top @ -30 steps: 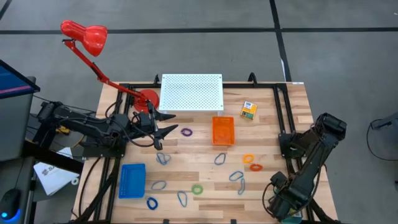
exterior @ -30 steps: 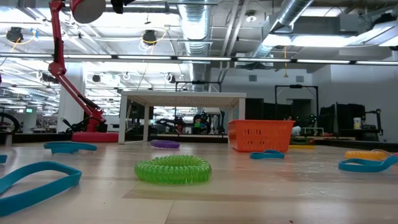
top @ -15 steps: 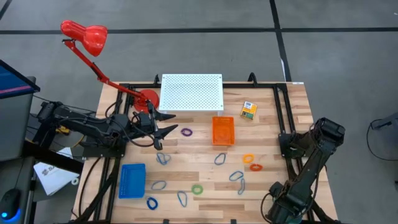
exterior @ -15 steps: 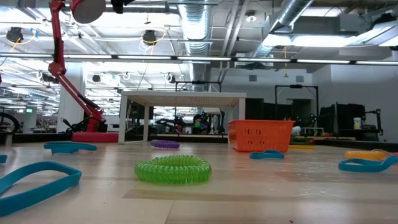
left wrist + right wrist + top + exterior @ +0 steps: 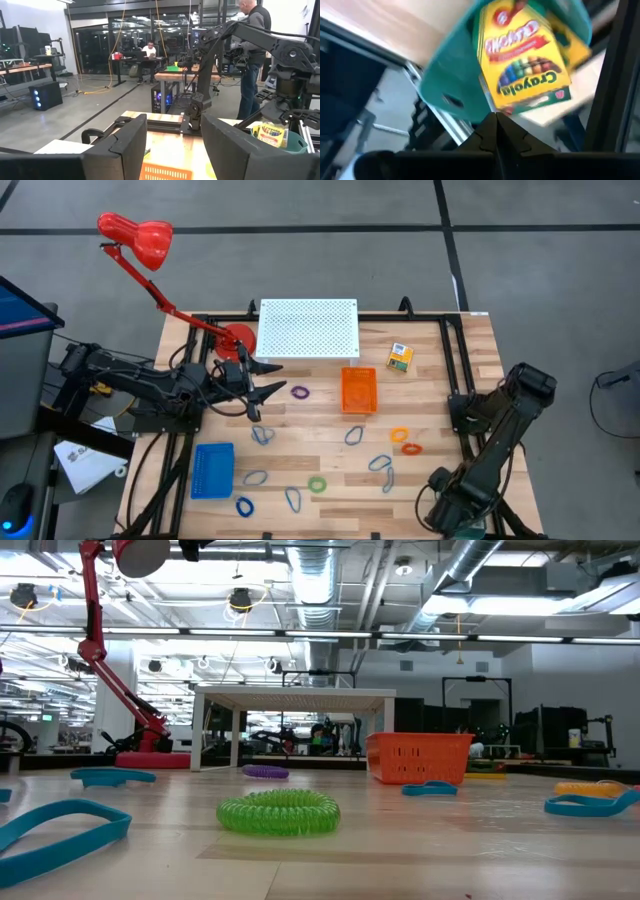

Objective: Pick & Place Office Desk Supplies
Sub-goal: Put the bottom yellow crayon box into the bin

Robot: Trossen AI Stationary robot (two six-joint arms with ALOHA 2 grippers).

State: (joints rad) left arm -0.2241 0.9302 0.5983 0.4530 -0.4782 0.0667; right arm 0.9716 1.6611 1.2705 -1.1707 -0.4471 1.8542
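Note:
A small yellow box (image 5: 400, 357) lies near the table's far right. Coloured rubber-band rings are scattered over the near half: purple (image 5: 300, 392), orange (image 5: 400, 435), green (image 5: 317, 484) (image 5: 280, 812) and blue (image 5: 245, 506). Blue rubber bands lie among them. My left gripper (image 5: 262, 388) (image 5: 175, 150) hovers open above the table's left side, left of the purple ring. My right gripper (image 5: 445, 515) (image 5: 496, 127) is shut at the near right corner, above a teal tray (image 5: 455, 75) that holds a crayon box (image 5: 525, 55). It seems to hold the tray.
An orange tray (image 5: 359, 390) stands at mid-table, and a blue tray (image 5: 213, 470) lies near the left edge. A white perforated platform (image 5: 308, 328) is at the far edge, with a red desk lamp (image 5: 135, 235) at far left. People (image 5: 255, 50) are in the room beyond.
My right arm swayed slightly at the near right corner: its wrist dipped toward the near edge, then came back a little. The left arm and the things on the table stayed still.

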